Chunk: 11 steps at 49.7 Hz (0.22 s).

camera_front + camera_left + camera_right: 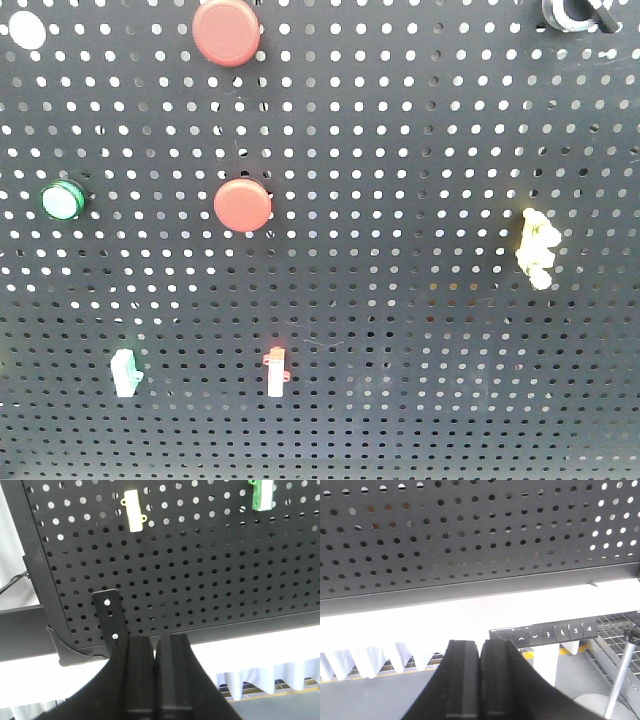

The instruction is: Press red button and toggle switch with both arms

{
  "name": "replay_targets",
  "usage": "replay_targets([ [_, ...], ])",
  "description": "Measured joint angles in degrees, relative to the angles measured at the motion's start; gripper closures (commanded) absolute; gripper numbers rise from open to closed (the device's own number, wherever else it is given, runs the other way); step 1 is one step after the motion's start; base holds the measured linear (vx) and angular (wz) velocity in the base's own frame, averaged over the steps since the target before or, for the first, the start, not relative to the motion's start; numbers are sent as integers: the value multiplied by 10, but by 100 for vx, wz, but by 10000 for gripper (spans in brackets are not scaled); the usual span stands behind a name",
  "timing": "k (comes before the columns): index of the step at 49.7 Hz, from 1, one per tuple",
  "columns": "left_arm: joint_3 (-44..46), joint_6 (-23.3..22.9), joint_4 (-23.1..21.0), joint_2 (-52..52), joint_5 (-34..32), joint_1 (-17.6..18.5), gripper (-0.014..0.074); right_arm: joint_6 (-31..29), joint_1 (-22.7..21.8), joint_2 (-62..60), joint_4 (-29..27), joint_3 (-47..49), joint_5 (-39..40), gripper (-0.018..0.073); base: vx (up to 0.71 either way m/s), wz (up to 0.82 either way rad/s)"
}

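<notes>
Left gripper seen at 6 o'clock of its wrist view, black fingers pressed flat together with nothing between them, pointing toward the lower edge of the black pegboard. Above it at 12 o'clock, 2 small levers – a cream-white lever and a green-based lever – plus a black bracket with 2 screws just left of the fingers. Right gripper likewise at 6 o'clock of its own wrist view, pads closed on each other and holding nothing, below the board's bottom rail; a keypad strip with arrows and numerals toward 4 o'clock. From the front view: red button up at 12 o'clock, slightly left, partly cut by the frame; smaller red button directly beneath it, near centre; green button at 9 o'clock. Toggle switch at the far 1 o'clock corner – only its silver ring and black lever partly visible, well apart from the red button. Neither gripper visible in the front view.
</notes>
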<state>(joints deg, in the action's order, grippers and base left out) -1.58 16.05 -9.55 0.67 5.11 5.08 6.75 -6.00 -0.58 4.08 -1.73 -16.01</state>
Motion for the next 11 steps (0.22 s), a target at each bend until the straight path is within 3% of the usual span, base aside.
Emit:
replay_targets([
  [11,0,0,0,0,0,0,595,0,0,0,0,0,0,562,0,0],
])
